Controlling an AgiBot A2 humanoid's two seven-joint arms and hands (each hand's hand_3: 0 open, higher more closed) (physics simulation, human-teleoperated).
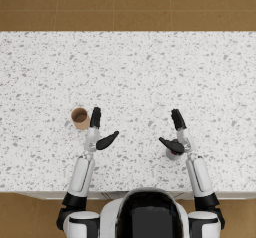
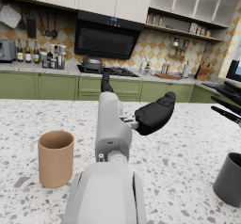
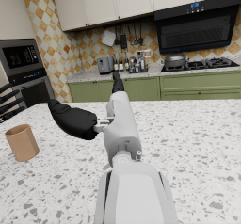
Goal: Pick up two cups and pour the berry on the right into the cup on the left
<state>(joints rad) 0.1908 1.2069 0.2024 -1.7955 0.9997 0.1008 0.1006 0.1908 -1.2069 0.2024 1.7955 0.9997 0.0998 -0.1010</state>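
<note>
Two cups are set on the bench: the left cup beside the left robot hand, the right cup under the right robot hand, both toward the near edge.

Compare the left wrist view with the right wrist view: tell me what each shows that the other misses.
Only the left wrist view shows the dark cup and the left hand up close, open and beside the tan cup. Only the right wrist view shows the right hand up close, open and holding nothing. Both show the tan cup upright on the speckled counter.
</note>
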